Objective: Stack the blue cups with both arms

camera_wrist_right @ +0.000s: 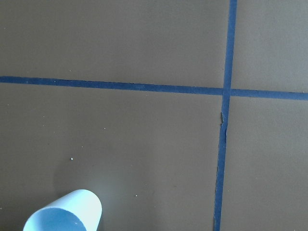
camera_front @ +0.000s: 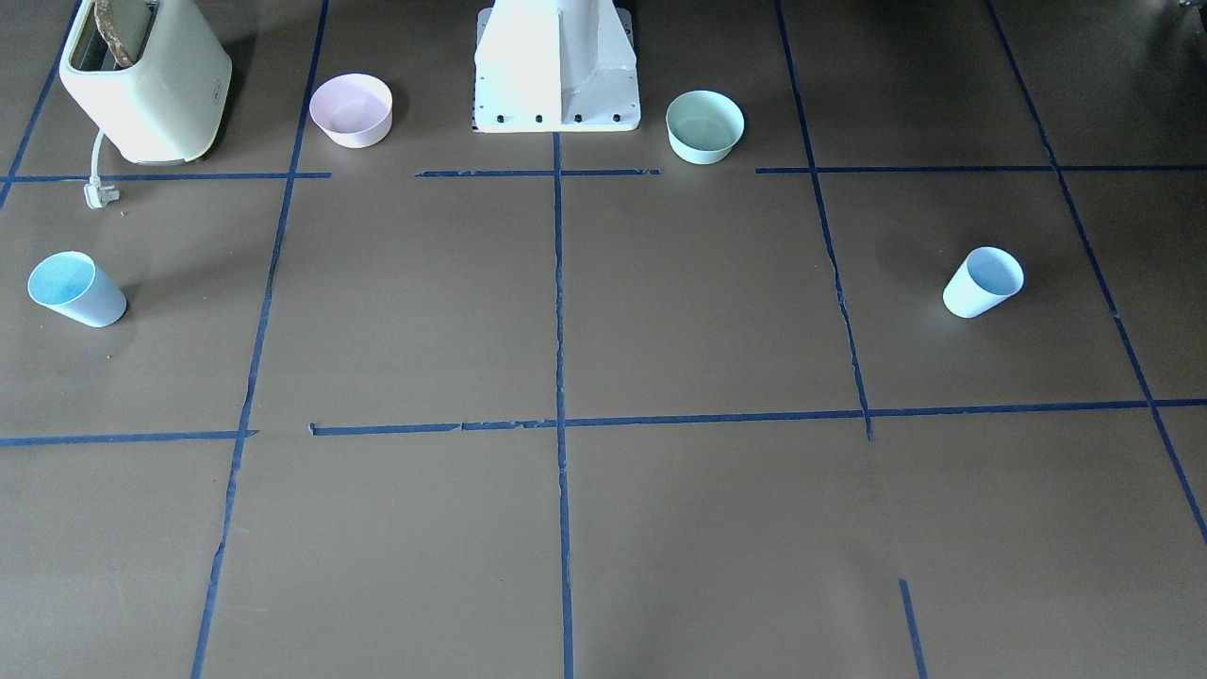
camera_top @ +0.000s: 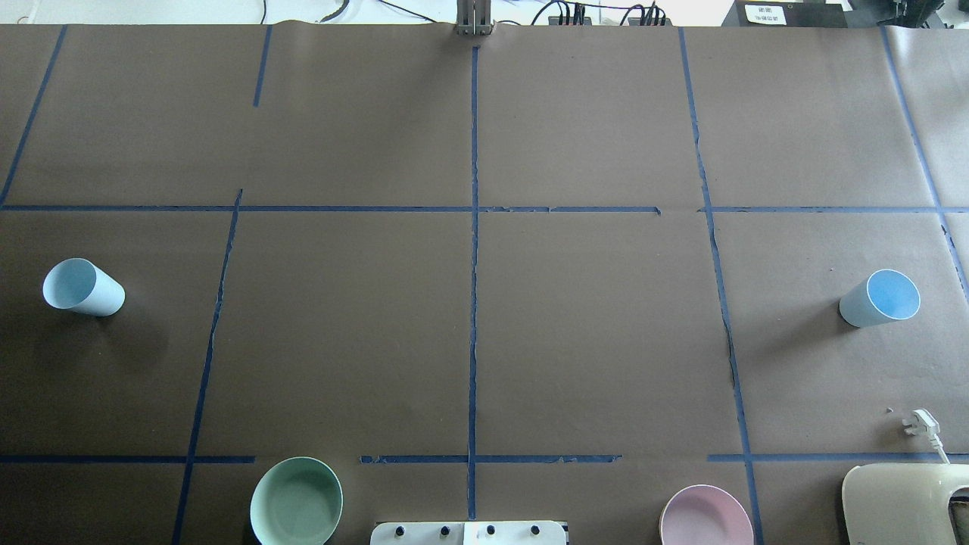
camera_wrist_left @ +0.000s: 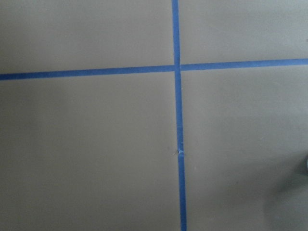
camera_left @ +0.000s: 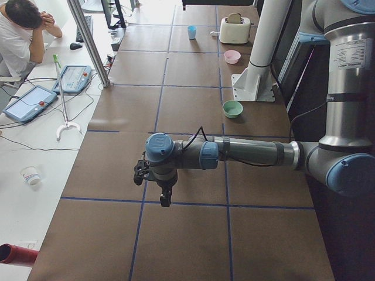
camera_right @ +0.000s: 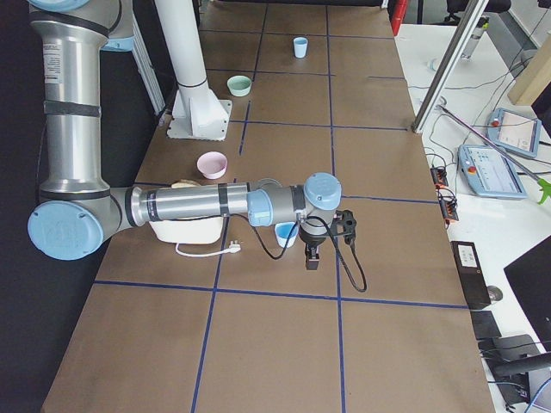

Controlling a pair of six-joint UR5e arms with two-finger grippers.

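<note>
Nothing of the stacking looks done yet. The two cups stand upright, mouths up, at opposite ends of the worktop (camera_top: pixel 590 325), well apart. The left cup (camera_top: pixel 83 288) is on the robot's left side and the right cup (camera_top: pixel 880 298) on its right, and neither is held or touched.

The right pincer (camera_right: pixel 312 258) hangs above the worktop near the right cup. Its wrist view catches that cup only at the lower left corner, so I judge it is not yet lined up over the rim. The left pincer (camera_left: pixel 166 199) hangs over the worktop at the other end. Its wrist view shows only brown paper and a cross of blue tape, with no cup plainly in it.

Both pincers show only in the side views, so I cannot tell whether their fingers are spread or pressed together.

Everything is left to do: each arm must line up on its cup and take it, the two must be brought together, and one nested in the other.
</note>
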